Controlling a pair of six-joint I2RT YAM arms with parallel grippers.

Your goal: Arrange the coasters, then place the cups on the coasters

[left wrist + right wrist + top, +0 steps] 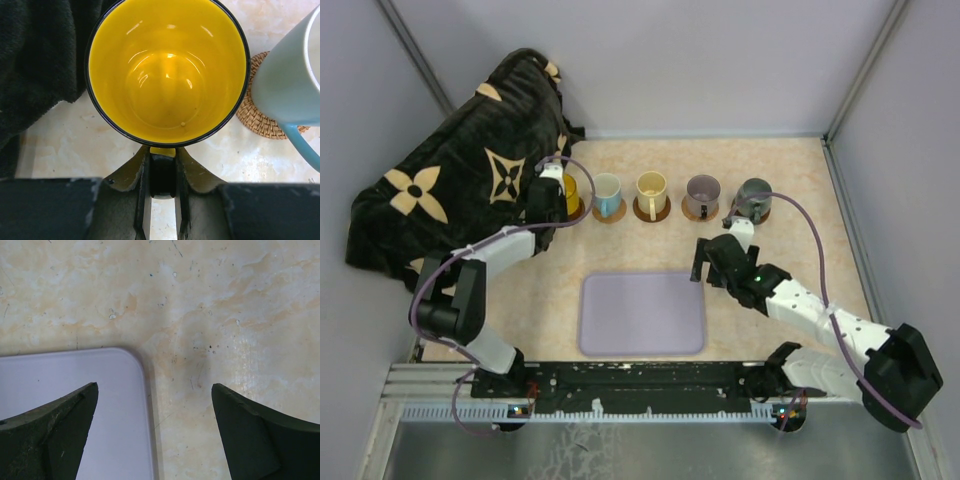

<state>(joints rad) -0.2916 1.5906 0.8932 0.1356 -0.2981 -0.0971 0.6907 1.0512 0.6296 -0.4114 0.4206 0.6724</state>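
Observation:
Five cups stand in a row at the back of the table: yellow (571, 193), white with light blue (608, 192), cream (651, 188), mauve (702, 191) and grey-green (755, 194). Brown coasters (652, 213) show under them. My left gripper (556, 200) is shut on the yellow cup's handle (162, 151), and the left wrist view looks down into the cup (167, 70). Beside it, the white and blue cup (292, 80) sits on a woven coaster (257, 122). My right gripper (705, 262) hangs open and holds nothing, over the tray's far right corner (125, 365).
A lavender rectangular tray (642, 312) lies in the middle near the front. A black patterned blanket (460, 180) is heaped at the back left, right next to the yellow cup. Grey walls enclose the table on three sides.

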